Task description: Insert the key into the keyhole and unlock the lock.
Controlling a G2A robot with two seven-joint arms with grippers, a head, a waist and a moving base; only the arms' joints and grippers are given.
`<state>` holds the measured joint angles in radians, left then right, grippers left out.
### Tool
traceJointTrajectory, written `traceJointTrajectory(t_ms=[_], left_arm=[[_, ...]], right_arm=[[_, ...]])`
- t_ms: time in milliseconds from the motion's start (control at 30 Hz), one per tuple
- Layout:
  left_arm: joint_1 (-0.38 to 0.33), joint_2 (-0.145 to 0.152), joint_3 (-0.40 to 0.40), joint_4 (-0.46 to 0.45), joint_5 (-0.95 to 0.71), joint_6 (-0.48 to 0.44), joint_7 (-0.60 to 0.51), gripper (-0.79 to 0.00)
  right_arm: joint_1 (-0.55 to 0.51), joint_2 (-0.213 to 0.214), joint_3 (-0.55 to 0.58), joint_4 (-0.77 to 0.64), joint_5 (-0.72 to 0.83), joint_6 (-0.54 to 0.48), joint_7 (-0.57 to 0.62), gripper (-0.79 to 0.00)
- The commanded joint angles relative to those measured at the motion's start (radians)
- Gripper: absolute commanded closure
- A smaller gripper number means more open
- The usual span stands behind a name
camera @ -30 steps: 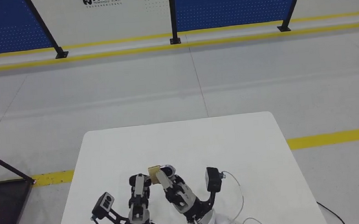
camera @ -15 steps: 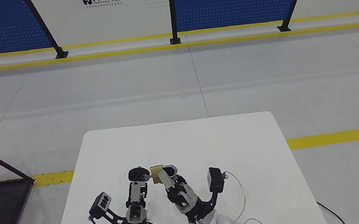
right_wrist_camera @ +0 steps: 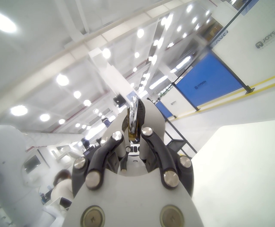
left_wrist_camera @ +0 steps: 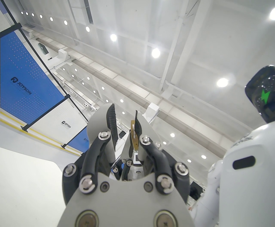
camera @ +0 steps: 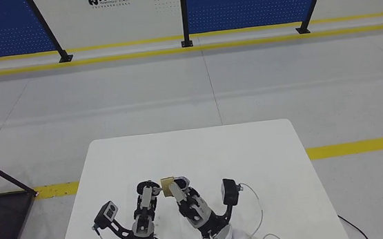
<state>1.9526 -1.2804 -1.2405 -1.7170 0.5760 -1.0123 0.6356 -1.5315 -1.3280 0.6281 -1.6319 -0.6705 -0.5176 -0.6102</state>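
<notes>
My right pincer (right_wrist_camera: pixel 135 109) is clenched on the brass padlock with chrome shackle (right_wrist_camera: pixel 132 122), held over the white worktop (camera: pixel 250 155). My left pincer (left_wrist_camera: pixel 124 109) is released just beside it. I judge the lock dense, rigid and slick, best gripped on the body's flat sides.

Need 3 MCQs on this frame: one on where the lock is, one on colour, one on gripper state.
1. Where is the lock?
A) in the left gripper
B) in the right gripper
C) held by both grippers

2. What colour is the lock's body?
A) brass-yellow
B) red
C) black

3. How do the left gripper's fingers stand?
A) clamped on the lock
B) pressed flat together
C) apart

Answers:
1 B: the right wrist view shows that gripper closed on the lock, with the silver shackle sticking out.
2 A: the body shows brass-yellow in the top and right wrist views.
3 C: the left wrist view shows a gap between the fingers.
</notes>
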Motion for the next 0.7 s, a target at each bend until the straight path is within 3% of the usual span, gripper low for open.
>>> traceJointTrajectory(t_ms=[0, 667], left_arm=[[-0.001, 0.004, 0.002, 0.001, 0.0, 0.0, 0.0, -0.212], [-0.016, 0.034, 0.035, 0.018, 0.043, 0.0, 0.058, -0.132]], right_arm=[[-0.001, 0.0, 0.001, -0.001, 0.0, 0.002, 0.003, 0.0], [-0.009, -0.003, 0.011, -0.003, 0.012, 0.009, -0.001, 0.0]])
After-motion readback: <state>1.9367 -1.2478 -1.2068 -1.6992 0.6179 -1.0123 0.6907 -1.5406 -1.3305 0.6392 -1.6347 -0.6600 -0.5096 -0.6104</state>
